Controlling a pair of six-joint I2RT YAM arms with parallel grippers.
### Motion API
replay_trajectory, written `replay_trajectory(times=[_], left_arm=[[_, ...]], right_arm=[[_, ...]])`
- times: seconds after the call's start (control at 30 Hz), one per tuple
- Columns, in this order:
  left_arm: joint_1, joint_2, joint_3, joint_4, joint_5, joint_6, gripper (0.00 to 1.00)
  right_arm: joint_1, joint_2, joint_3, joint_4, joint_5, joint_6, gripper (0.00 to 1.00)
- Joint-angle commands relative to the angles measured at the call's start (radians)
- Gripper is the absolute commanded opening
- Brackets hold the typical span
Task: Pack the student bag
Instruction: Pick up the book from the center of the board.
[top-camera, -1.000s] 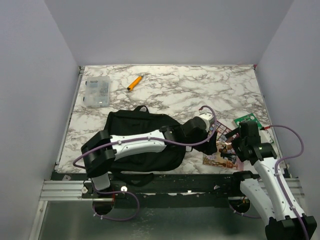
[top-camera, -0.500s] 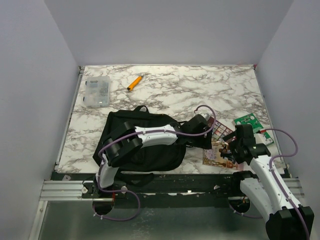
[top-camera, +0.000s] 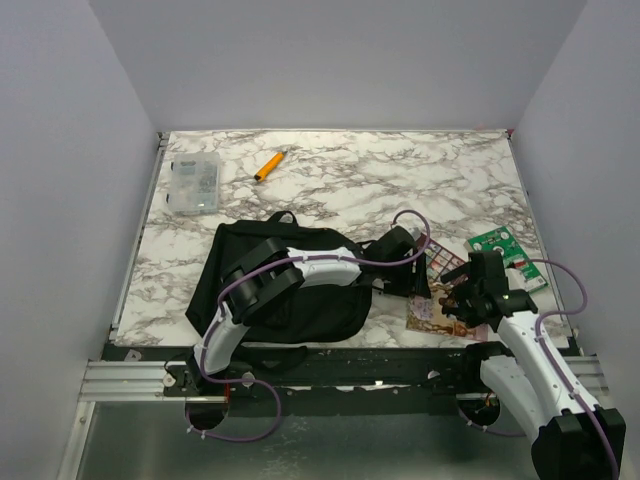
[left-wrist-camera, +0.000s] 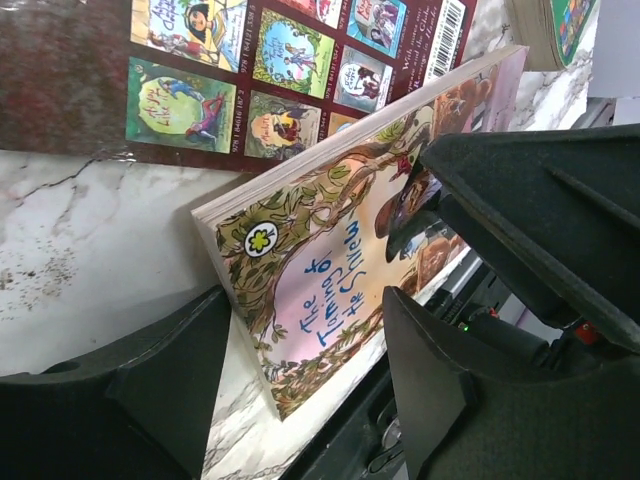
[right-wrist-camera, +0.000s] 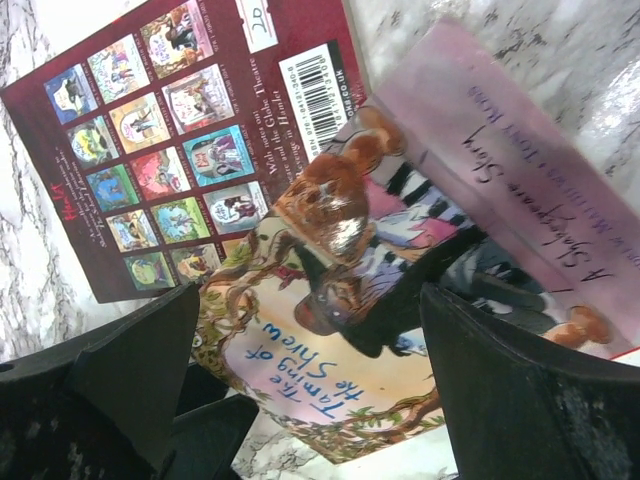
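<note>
The student bag (top-camera: 290, 285) is a black backpack lying flat at the front left of the table. My left arm reaches over it to the right. My left gripper (top-camera: 418, 290) (left-wrist-camera: 305, 305) is open, its jaws either side of the near corner of a paperback, "The Taming of the Shrew" (top-camera: 432, 314) (left-wrist-camera: 340, 270) (right-wrist-camera: 330, 330). My right gripper (top-camera: 457, 298) (right-wrist-camera: 310, 300) is open just above the same book from the right. It shows in the left wrist view (left-wrist-camera: 530, 210) over the cover. The book overlaps a dark red book.
The dark red book (top-camera: 440, 262) (right-wrist-camera: 170, 130) lies face down behind the paperback, with a green book (top-camera: 497, 245) further right. A clear plastic box (top-camera: 195, 183) and an orange marker (top-camera: 268, 165) sit at the back left. The table's front edge (top-camera: 400, 345) runs just below the paperback.
My left gripper has come down almost straight from above the paperback's corner. My right gripper has moved left and down onto the same book.
</note>
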Motion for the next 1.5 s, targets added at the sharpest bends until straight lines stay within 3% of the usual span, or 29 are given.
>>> replay_trajectory(times=[0.0,0.13,0.23,0.53,0.97,1.23,1.47], left_arm=[[0.0,0.058,0.027,0.027,0.052,-0.026,0.61],[0.012,0.063,0.001,0.027,0.043,-0.046,0.37],[0.014,0.025,-0.026,0.026,-0.007,-0.009,0.26],[0.046,-0.035,-0.037,0.064,-0.021,0.063,0.0],[0.169,-0.25,-0.156,0.065,-0.056,0.202,0.0],[0.216,-0.308,-0.163,-0.011,-0.01,0.209,0.0],[0.257,-0.319,-0.139,-0.048,0.053,0.126,0.0]], right_arm=[[-0.003,0.002,-0.011,0.035,-0.035,0.0,0.94],[-0.003,0.007,-0.01,0.073,-0.093,-0.026,0.94],[-0.003,0.034,-0.012,0.116,-0.191,-0.074,0.94],[-0.002,0.065,-0.009,0.109,-0.211,-0.105,0.95],[-0.003,0.112,0.084,0.099,-0.15,-0.216,0.98],[-0.003,0.151,0.067,0.289,-0.453,-0.395,0.98],[-0.003,0.136,0.037,0.334,-0.538,-0.31,1.0]])
